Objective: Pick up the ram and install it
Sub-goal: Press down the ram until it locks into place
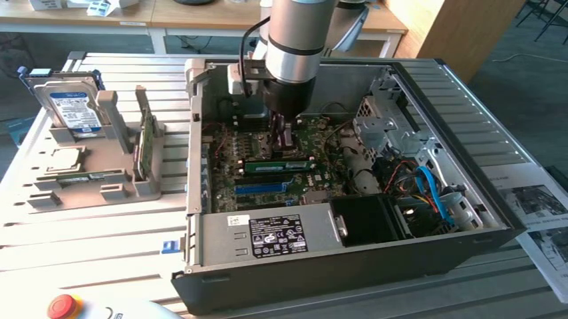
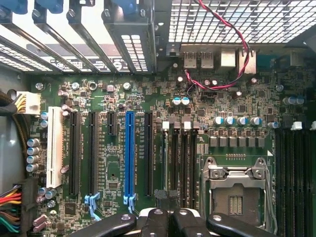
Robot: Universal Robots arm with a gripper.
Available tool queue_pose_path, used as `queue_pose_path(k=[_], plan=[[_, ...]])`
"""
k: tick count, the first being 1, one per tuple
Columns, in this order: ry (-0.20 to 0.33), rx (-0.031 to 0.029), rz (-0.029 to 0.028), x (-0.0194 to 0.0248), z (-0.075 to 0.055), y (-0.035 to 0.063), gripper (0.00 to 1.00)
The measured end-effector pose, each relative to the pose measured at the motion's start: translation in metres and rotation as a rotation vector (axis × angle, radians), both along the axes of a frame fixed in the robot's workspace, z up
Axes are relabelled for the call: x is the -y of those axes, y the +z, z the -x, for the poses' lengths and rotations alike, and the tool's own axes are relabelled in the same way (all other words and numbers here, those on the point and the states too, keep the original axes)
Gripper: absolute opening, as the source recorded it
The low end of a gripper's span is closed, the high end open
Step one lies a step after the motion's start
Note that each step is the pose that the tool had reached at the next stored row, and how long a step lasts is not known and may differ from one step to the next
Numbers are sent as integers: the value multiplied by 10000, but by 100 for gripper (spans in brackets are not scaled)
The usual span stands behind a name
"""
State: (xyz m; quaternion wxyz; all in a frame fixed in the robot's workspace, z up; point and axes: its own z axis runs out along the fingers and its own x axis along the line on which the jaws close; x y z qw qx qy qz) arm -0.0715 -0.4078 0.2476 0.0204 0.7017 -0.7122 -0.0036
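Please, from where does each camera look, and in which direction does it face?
Exterior view: above and outside the open computer case, looking down into it; shows the arm and the gripper low over the motherboard, with a ram standing in the holder at the exterior view's left.
Wrist view: on the arm's wrist, looking onto the motherboard and its slots; shows the shut gripper.
Shared: motherboard and gripper.

Slatted white metal table (image 1: 116, 239) bears an open black computer case (image 1: 355, 266) beneath the end effector, a grey plastic parts holder (image 1: 133, 189) well apart beside it, and printed paper sheets (image 1: 541, 212) on the opposite side
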Motion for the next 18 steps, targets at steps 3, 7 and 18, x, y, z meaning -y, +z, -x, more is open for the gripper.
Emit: queue_pose_path(k=[3, 7, 18], plan=[[1, 0, 0, 0, -1, 0, 10], [1, 0, 0, 1, 0, -16, 10], [1, 0, 1, 1, 0, -94, 10]])
